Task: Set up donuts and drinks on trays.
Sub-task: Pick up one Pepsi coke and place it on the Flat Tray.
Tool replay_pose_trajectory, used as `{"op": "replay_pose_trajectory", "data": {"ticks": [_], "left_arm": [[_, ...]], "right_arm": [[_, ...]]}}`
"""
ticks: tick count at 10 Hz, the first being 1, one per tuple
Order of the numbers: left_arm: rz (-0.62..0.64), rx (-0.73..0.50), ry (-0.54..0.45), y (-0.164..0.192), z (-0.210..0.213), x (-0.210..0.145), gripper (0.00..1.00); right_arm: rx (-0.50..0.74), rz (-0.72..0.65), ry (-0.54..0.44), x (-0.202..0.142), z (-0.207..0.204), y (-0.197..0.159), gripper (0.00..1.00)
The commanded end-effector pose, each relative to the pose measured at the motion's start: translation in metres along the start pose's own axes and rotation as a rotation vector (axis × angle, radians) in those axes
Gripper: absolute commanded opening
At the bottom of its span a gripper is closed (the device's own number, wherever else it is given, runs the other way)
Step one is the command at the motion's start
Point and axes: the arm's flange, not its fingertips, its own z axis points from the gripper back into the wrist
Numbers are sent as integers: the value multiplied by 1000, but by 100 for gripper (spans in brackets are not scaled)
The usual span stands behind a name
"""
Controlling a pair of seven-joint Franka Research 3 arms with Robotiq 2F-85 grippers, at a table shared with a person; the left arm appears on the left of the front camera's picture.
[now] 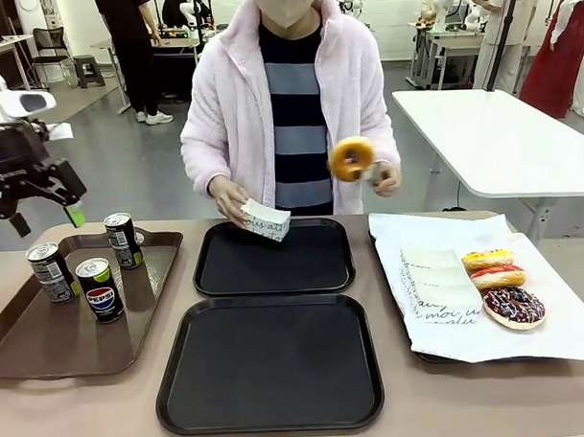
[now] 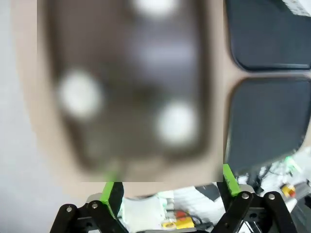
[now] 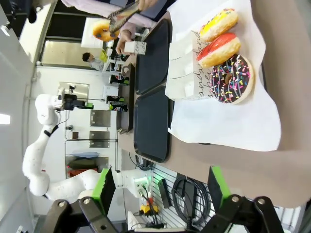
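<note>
The left gripper [image 1: 48, 221] hung above the far end of the brown rectangular plastic tray [image 1: 19, 367], its jaws spread wide and empty (the left wrist view looked down between the green pads at blurred can tops). On that tray stood three slim black Pepsi cans [image 1: 100, 289] with silver tops, upright and apart from one another.

The two square black plastic trays [image 1: 270, 363] lay bare mid-table, one behind the other. Across the table a person held a golden glazed ring donut [image 1: 352, 159] in tongs and, in the other hand [image 1: 229, 197], a white printed paper holder [image 1: 265, 220] at the farther black tray's far rim. Three more iced donuts [image 1: 514, 307] waited on the white-paper-lined tray [image 1: 565, 343]. The right gripper [image 3: 160, 174] was likewise released, holding nothing.

The step in hand looked like fetching the first drink while the person sleeved a donut. The next move would call for lowering squarely over one can, closing on its body without knocking its neighbours, then carrying it to a black tray.
</note>
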Motion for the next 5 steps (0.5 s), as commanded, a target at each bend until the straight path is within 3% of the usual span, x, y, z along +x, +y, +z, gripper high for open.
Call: {"op": "replay_pose_trajectory", "data": {"ticks": [1, 3, 4, 5], "left_arm": [[13, 57, -78, -3, -16, 9, 100], [-76, 76, -126, -9, -26, 6, 100], [-103, 29, -130, -11, -23, -2, 100], [-45, 56, -93, -8, -20, 15, 100]], "right_arm": [[16, 12, -6, 0, 0, -2, 100], [16, 12, -6, 0, 0, -2, 100], [16, 12, -6, 0, 0, -2, 100], [16, 12, -6, 0, 0, -2, 100]]}}
